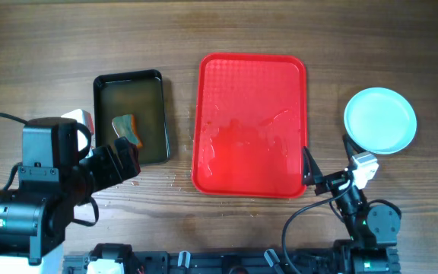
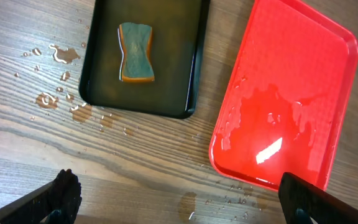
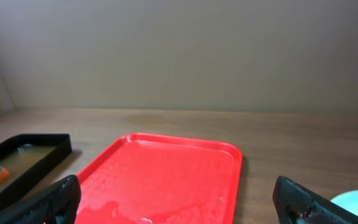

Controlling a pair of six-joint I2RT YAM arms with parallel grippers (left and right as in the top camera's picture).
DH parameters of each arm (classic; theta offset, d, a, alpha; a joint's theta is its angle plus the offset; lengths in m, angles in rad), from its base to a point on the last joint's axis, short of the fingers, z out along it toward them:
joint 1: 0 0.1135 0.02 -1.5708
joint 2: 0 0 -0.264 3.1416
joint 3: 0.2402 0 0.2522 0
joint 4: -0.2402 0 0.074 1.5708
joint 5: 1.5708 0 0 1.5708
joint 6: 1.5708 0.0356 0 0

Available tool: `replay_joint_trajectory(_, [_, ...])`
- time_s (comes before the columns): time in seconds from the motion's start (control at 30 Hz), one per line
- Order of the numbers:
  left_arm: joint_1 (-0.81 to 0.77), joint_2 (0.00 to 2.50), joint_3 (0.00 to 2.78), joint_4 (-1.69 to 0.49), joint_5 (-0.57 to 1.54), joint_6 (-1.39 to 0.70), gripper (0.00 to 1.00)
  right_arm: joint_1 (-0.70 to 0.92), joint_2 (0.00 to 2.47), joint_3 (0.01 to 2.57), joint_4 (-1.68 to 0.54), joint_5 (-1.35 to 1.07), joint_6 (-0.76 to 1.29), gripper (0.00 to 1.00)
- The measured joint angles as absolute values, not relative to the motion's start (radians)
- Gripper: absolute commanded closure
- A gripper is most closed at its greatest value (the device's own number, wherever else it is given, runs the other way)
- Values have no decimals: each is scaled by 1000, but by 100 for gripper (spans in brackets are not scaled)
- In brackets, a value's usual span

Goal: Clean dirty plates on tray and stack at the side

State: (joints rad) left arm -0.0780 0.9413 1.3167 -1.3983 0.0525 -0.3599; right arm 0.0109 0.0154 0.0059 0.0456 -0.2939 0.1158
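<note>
My left arm sits folded at the near left corner of the wooden table [image 1: 44, 46]. Its left gripper [image 1: 122, 163] points toward the small black rectangular tray of brownish water [image 1: 128, 75], where a green-and-orange sponge [image 1: 127, 130] lies. In the left wrist view, the fingers [image 2: 66, 194] of this gripper stand wide apart with nothing between them, hovering above wet tabletop. Water droplets [image 2: 50, 99] are scattered just beside the black tray's near corner. My right arm is drawn in at the near right edge, its right gripper [image 1: 310, 179] aimed across the near right corner of the large red rectangular plastic tray [image 1: 253, 84]. In the right wrist view, those fingers [image 3: 59, 198] are also spread wide and hold nothing, and the camera looks low and level along the table. The red tray lies flat at the table's middle with a glossy film of water on its near half. The round pale light-blue plates [image 1: 380, 119] rest on the table right of the tray, apart from it. From above only one disc shows, so I cannot tell how many are stacked.
</note>
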Motion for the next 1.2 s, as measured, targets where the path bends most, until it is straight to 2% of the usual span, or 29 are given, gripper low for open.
replay_joint_trajectory(0.57, [-78,919,1307,-1358,43,-355,0,11,15,6,23,-290,119,0])
replay_joint_trajectory(0.73, [-64,661,1003,-697,33,-348,0,11,16,6,22,-289,119,0])
replay_joint_trajectory(0.9, [-46,298,452,-163,61,-348,0,11,16,6,23,-287,119,0])
replay_joint_trajectory(1.07, [-43,24,138,2,77,-348,0,11,17,6,20,-287,119,0])
replay_joint_trajectory(1.2, [-43,14,52,37,77,-348,0,11,17,6,20,-287,119,0])
